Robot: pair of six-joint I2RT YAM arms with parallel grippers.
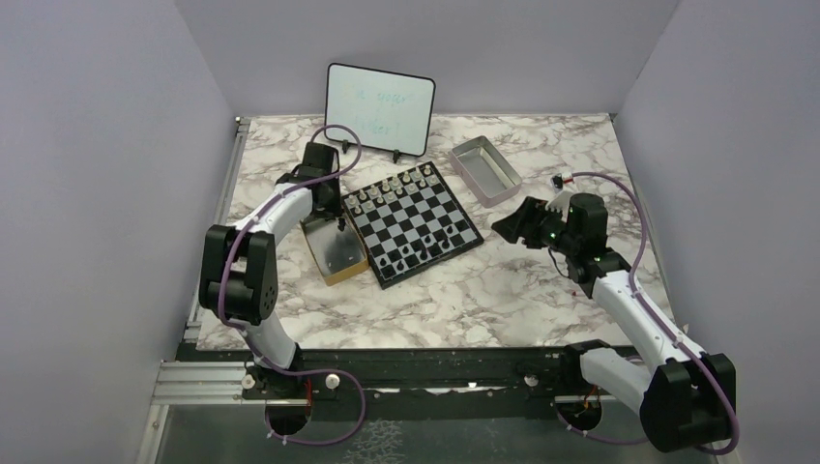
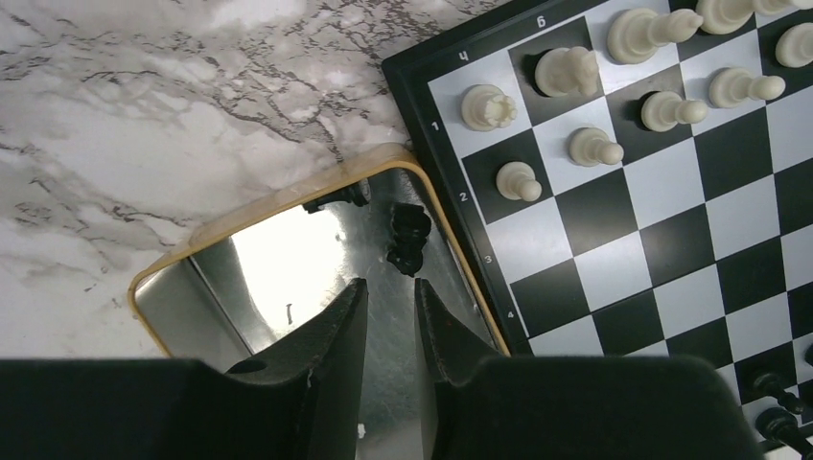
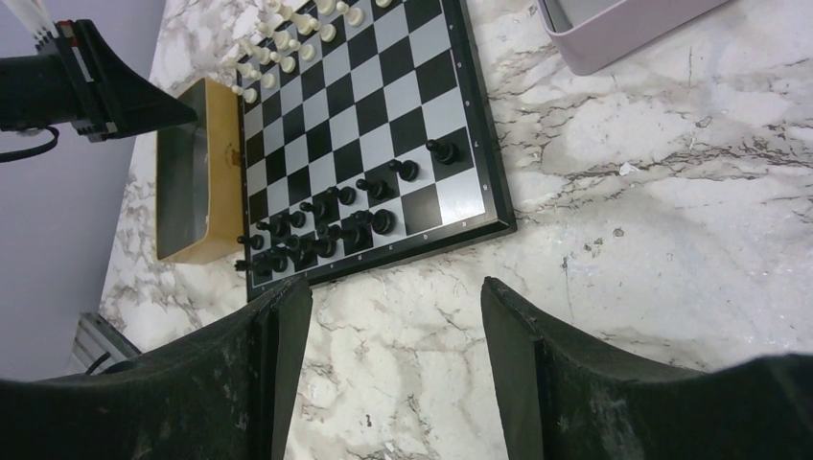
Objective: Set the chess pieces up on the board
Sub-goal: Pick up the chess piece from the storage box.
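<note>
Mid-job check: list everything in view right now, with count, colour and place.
board: one, black and white checks, table centre
white pieces: two rows, count unclear, board's far edge
black pieces: cluster, count unclear, board's near edge; at least two more in the box
box: one, tan, metal-lined, beside the board on its left
tray: one, grey metal, right of the board's far corner
whiteboard: one, white, back of the table
table: one, marbled white and grey
left gripper: black, over the box, narrowly open, empty
right gripper: black, right of the board, wide open, empty
</note>
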